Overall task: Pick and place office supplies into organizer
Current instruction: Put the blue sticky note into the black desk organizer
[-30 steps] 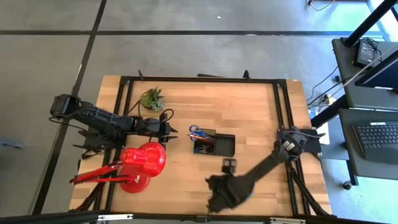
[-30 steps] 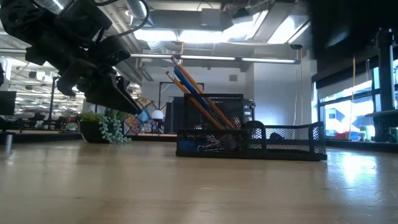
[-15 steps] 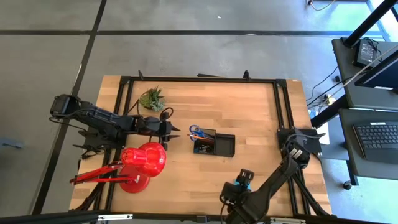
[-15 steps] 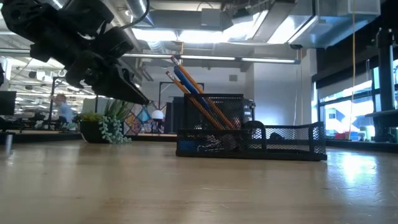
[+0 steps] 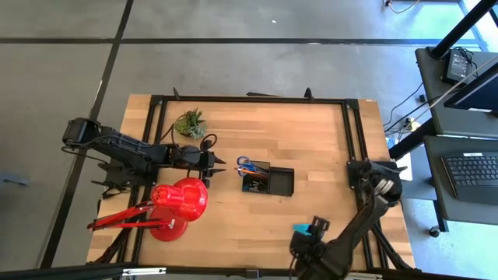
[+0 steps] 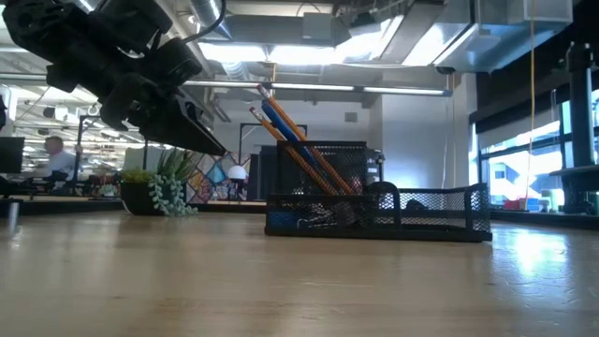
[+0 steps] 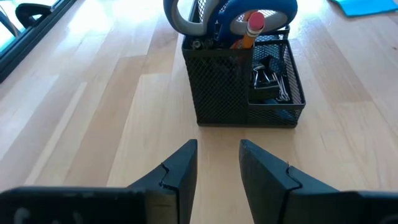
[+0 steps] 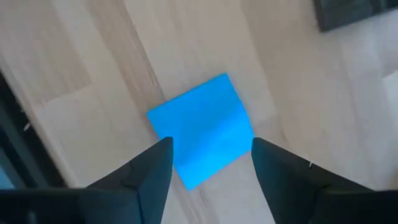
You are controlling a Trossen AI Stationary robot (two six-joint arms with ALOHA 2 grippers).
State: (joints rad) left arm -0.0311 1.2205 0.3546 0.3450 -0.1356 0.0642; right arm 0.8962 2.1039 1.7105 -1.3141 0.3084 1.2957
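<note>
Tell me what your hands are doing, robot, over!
Right hand open above blue note pad, not gripping. Left hand open, empty, facing organizer. Scissors, pencil, clips already inside. Nothing blocking.

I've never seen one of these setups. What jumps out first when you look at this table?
Probably the big red desk lamp at the table's left front, beside the left gripper. Next, the black mesh organizer mid-table, with blue-handled scissors and pencils sticking out. Then the cyan note pad near the front edge, between the right gripper's open fingers.
</note>
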